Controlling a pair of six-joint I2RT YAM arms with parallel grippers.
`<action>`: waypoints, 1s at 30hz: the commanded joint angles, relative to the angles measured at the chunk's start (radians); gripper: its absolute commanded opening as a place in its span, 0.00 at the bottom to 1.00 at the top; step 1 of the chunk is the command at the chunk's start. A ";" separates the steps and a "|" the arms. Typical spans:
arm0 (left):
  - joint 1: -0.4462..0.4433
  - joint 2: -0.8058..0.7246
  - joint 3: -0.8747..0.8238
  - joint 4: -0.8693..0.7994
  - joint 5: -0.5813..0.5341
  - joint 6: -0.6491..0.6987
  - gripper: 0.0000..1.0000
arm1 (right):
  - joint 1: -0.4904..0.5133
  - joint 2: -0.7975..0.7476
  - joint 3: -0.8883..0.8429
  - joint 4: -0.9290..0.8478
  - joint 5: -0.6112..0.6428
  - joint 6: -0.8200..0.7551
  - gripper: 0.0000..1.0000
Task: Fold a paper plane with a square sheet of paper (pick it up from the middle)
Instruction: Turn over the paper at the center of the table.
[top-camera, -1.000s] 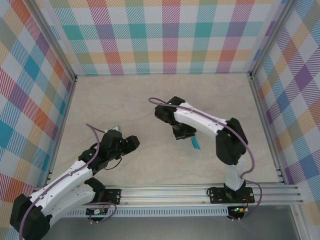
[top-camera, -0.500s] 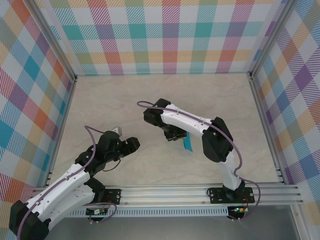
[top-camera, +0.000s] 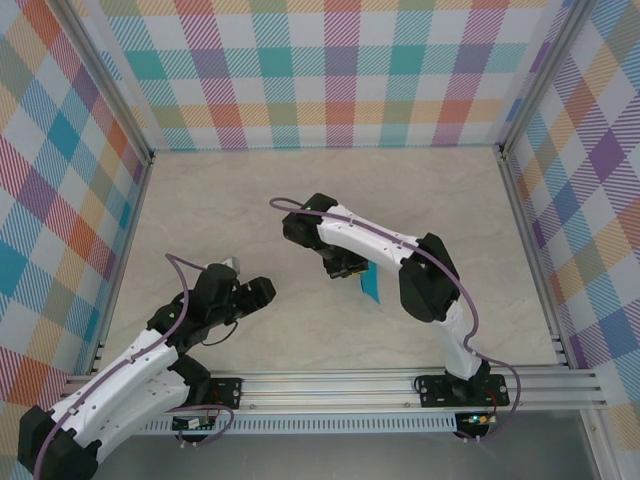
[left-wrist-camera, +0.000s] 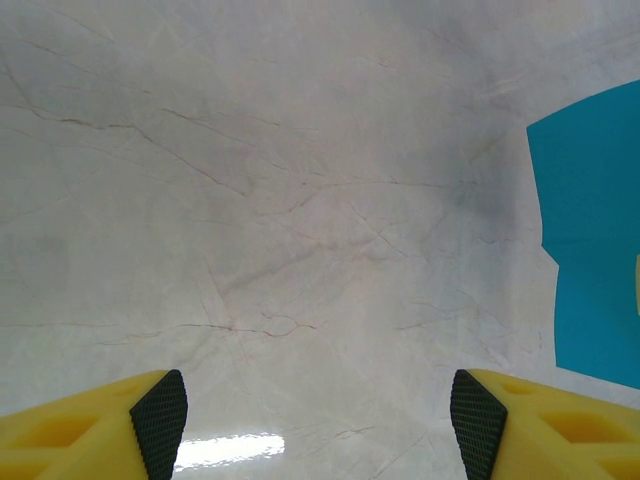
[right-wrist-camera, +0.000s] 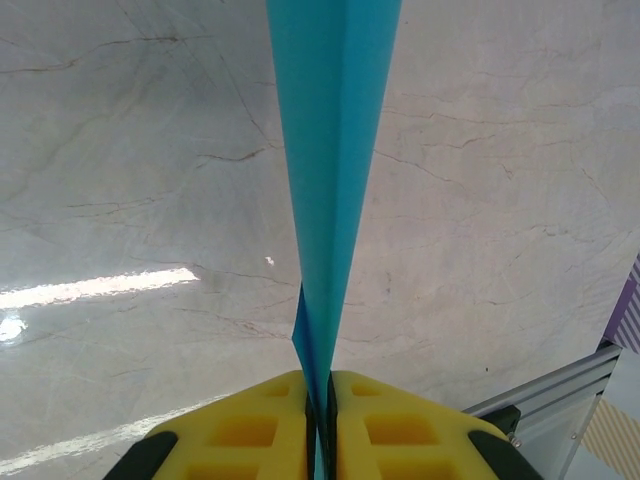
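Observation:
A folded teal-blue sheet of paper stands edge-on between the yellow fingers of my right gripper (right-wrist-camera: 321, 400), which is shut on it. From above, the paper pokes out below my right gripper (top-camera: 345, 266) near the middle of the table. In the left wrist view a part of the paper shows at the right edge. My left gripper (left-wrist-camera: 315, 420) stands open with bare table between its fingers. From above, my left gripper (top-camera: 252, 292) sits left of the paper, apart from it.
The marble-look tabletop (top-camera: 250, 210) is walled by checked panels. An aluminium rail (top-camera: 400, 385) runs along the near edge by the arm bases; its corner (right-wrist-camera: 560, 400) shows in the right wrist view.
My right gripper has carried the folded paper leftward. My left arm has drawn back slightly toward the near edge.

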 joint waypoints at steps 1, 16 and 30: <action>0.013 -0.021 0.045 -0.079 -0.053 0.004 0.73 | 0.021 0.075 0.040 -0.063 -0.044 -0.021 0.17; 0.014 -0.144 0.008 -0.159 0.016 -0.027 0.73 | 0.029 -0.164 -0.268 0.506 -0.457 -0.140 0.49; 0.014 -0.092 -0.081 0.050 0.060 -0.106 0.72 | -0.166 -0.641 -0.900 1.089 -0.783 -0.156 0.34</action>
